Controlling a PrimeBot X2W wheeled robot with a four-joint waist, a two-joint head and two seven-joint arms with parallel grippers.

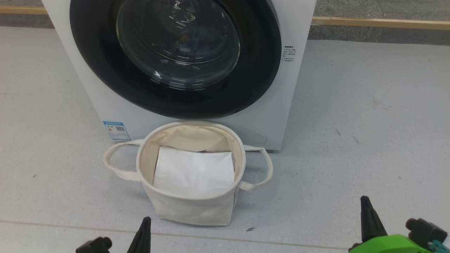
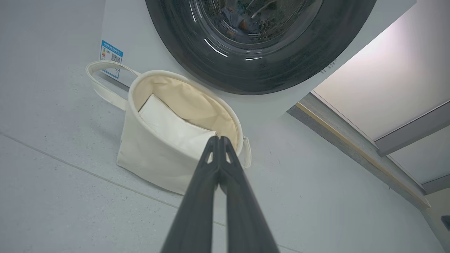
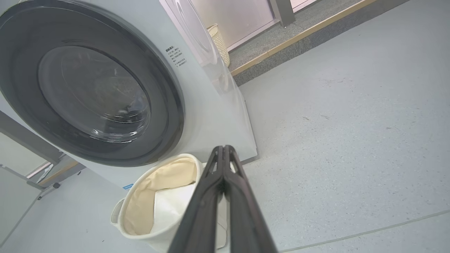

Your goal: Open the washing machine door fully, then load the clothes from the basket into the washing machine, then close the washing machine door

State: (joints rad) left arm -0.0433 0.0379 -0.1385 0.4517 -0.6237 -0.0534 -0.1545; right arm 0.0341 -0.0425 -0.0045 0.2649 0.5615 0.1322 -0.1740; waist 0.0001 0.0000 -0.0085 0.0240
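Jaws: left gripper (image 2: 218, 140) and right gripper (image 3: 223, 149) both clenched empty, on the near side of the basket (image 1: 190, 211), which stands just before the washing machine (image 1: 283, 102), below the shut washing machine door (image 1: 95, 59), and holds one white sheet (image 1: 195, 172); likely hazards: a door not truly latched springing ajar, or a swinging arm toppling the basket.

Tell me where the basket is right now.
In the head view the basket sits on the floor at centre, directly in front of the washing machine, below its closed door.
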